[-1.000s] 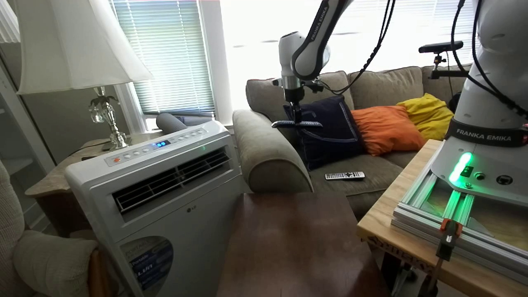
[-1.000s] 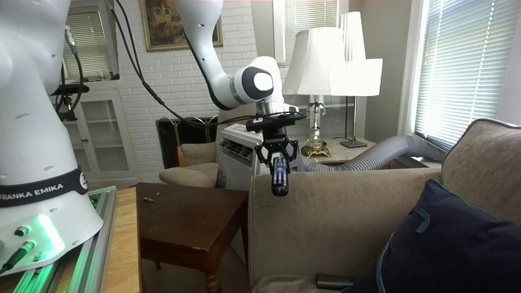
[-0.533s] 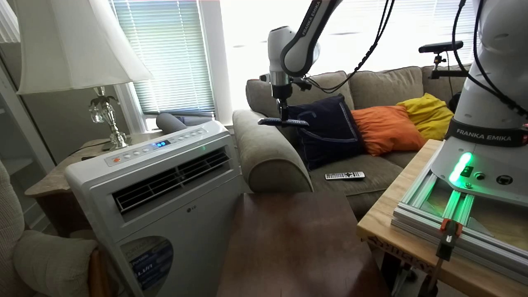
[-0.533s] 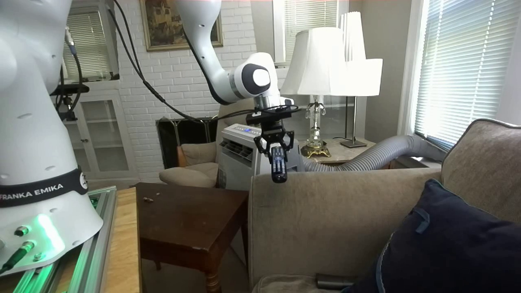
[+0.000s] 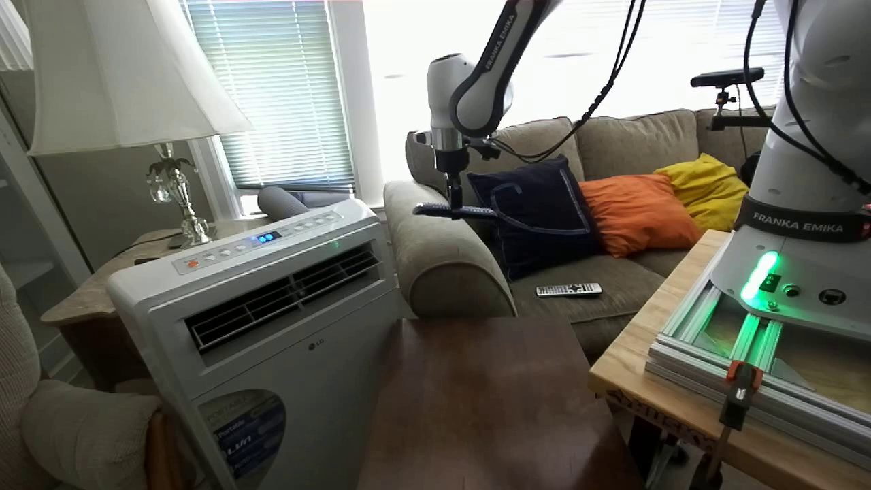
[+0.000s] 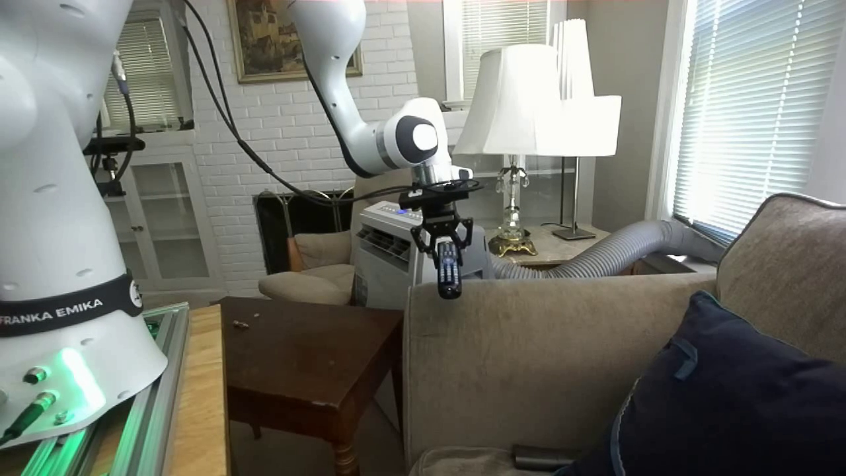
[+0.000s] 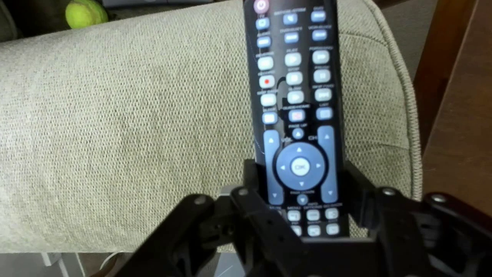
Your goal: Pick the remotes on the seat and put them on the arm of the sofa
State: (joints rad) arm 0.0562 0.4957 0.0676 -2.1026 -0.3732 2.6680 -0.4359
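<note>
My gripper (image 5: 454,206) is shut on a black remote (image 6: 449,272) with grey-blue buttons. The wrist view shows the fingers on both long sides of this remote (image 7: 294,79), which lies face up between them. It is held level over the rolled grey-beige arm of the sofa (image 5: 435,235); in the wrist view the arm (image 7: 153,123) spreads beneath it. I cannot tell how small the gap is. A second remote (image 5: 569,290), with a silvery face, lies on the seat (image 5: 629,280) of the sofa. A dark slim thing (image 6: 543,457) shows on the seat in an exterior view; I cannot tell whether it is that remote.
A navy pillow (image 5: 544,224) leans by the arm, with orange (image 5: 636,212) and yellow (image 5: 711,194) pillows beyond. A white air conditioner (image 5: 340,395) stands outside the arm. A dark wooden table (image 5: 490,401) adjoins the arm's front. A tennis ball (image 7: 85,14) shows beyond the arm.
My gripper has moved with the remote away from the navy pillow and farther over the arm. In the last half second it has come down slightly. The remote on the seat has not moved.
</note>
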